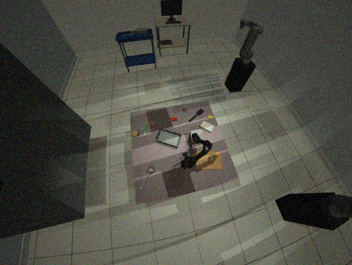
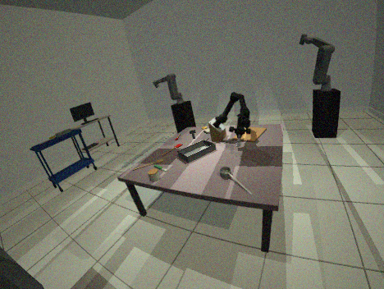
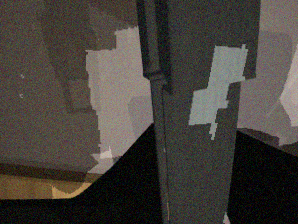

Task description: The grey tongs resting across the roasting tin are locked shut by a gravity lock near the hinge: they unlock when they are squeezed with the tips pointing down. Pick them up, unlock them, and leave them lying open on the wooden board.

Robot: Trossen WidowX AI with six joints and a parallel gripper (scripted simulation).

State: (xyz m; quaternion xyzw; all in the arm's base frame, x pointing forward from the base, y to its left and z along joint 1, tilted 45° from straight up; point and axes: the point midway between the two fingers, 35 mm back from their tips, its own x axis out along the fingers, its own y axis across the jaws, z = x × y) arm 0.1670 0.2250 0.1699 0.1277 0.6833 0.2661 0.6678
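Observation:
My gripper (image 1: 181, 164) (image 2: 240, 135) (image 3: 181, 129) is shut on the grey tongs (image 3: 200, 165). In the wrist view the tongs run from the top edge to the bottom edge between the two black fingers, with a ridge along their left side. The top and exterior views show them too small and dark to tell which way the tips point or whether the lock is released. The gripper is over the table, to the left of the wooden board (image 1: 216, 160) (image 2: 258, 133) (image 3: 30, 188). The black roasting tin (image 2: 198, 153) stands apart from the gripper, with no tongs across it.
A brown container (image 2: 217, 134) stands near the arm's base. A round-headed utensil (image 1: 150, 170) (image 2: 225, 173) lies towards one table corner. A red block (image 1: 174, 119) (image 2: 178, 145), a small jar (image 1: 135, 133) (image 2: 153, 175) and a dark-headed tool (image 1: 200, 112) are farther off.

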